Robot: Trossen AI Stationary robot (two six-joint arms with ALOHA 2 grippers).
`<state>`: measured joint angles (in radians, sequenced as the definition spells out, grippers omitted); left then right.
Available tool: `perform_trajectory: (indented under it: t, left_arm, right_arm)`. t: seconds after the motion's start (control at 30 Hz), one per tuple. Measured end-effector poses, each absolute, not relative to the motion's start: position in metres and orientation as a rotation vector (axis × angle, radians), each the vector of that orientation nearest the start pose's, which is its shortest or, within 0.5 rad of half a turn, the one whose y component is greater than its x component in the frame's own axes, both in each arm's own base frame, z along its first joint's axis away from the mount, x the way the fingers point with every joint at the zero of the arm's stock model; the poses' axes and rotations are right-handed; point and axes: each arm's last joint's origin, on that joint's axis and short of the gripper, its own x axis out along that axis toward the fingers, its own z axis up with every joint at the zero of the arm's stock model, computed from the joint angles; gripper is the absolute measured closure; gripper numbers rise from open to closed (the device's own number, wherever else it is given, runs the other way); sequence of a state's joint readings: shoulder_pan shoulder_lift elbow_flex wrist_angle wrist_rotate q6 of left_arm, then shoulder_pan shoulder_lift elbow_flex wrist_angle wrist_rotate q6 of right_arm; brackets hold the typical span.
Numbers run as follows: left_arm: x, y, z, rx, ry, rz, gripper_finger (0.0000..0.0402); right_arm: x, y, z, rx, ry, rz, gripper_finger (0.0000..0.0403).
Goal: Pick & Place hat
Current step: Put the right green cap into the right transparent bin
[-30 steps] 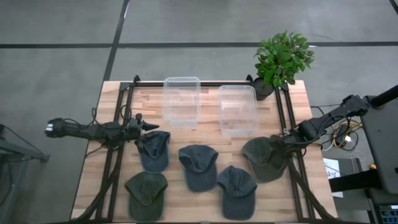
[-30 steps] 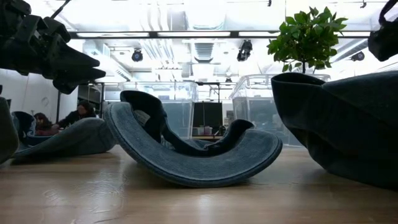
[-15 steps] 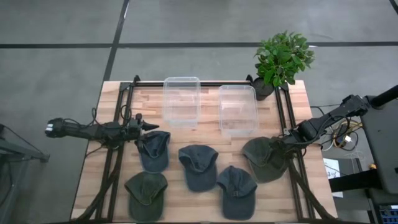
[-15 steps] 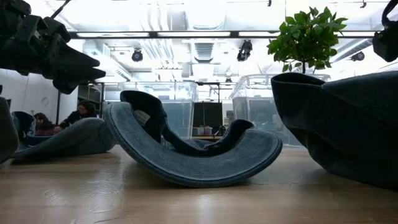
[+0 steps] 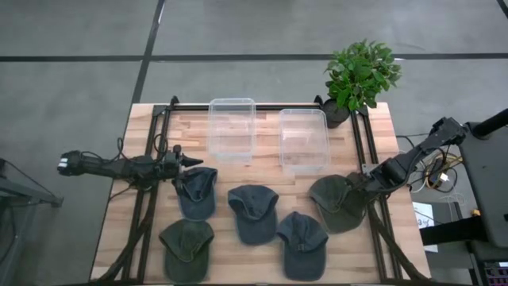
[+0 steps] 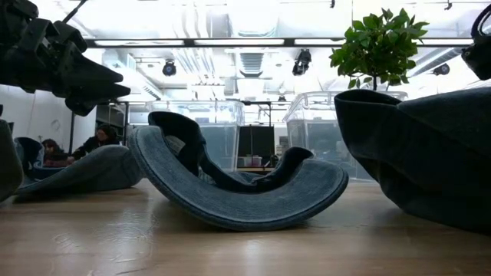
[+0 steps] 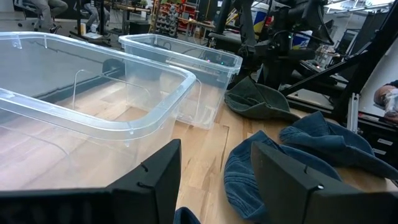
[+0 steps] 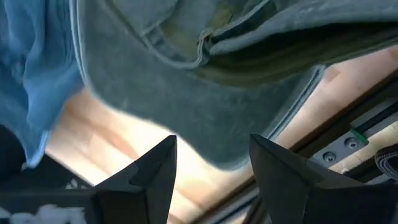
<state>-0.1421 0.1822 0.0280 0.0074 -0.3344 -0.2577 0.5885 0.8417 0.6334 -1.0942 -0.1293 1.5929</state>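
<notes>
Five hats lie on the wooden table [image 5: 238, 262] in front of two clear bins [image 5: 232, 129] — the olive-green hat [image 5: 340, 202] nearest the right edge sits just under the right end effector [image 5: 363, 184], whose fingers stand wide with nothing between them, its brim showing past them in the wrist view. The left end effector [image 5: 193, 162] hovers spread wide and empty at the rim of a blue hat [image 5: 196, 191] — a potted plant [image 5: 359, 75] stands at the far right corner.

1. Both arms are slim, dark and jointed, with thin black cables trailing along them.
2. The left arm [image 5: 119, 166] ends in a dark cap.
3. Each wrist carries two dark, angular, matte fingers [image 7: 155, 180].
</notes>
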Motion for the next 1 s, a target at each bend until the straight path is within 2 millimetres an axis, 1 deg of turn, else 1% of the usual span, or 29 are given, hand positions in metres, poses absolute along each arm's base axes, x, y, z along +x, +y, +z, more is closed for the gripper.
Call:
perform_trajectory:
  t: [0.33, 0.47, 0.57, 0.67, 0.87, 1.0]
  left_arm:
    - [0.106, -0.006, 0.159, -0.227, 0.117, 0.21, 0.0214]
    - [0.106, -0.006, 0.159, -0.228, 0.117, 0.21, 0.0214]
    - [0.106, -0.006, 0.159, -0.228, 0.117, 0.209, 0.0214]
    - [0.106, -0.006, 0.159, -0.228, 0.117, 0.209, 0.0214]
    - [0.106, -0.006, 0.159, -0.227, 0.117, 0.21, 0.0214]
    - [0.106, -0.006, 0.159, -0.227, 0.117, 0.209, 0.0214]
  right_arm:
    - [0.109, 0.078, 0.202, 0.937, 1.477, -0.62, 0.0209]
    - [0.111, 0.083, 0.198, 0.965, 1.589, -0.628, 0.0209]
    - [0.109, 0.087, 0.196, 0.944, 1.624, -0.616, 0.0209]
    - [0.107, 0.09, 0.196, 0.941, 1.624, -0.625, 0.0209]
    - [0.105, 0.092, 0.196, 0.948, 1.51, -0.707, 0.0209]
    - [0.107, 0.095, 0.193, 0.934, 1.499, -0.749, 0.0209]
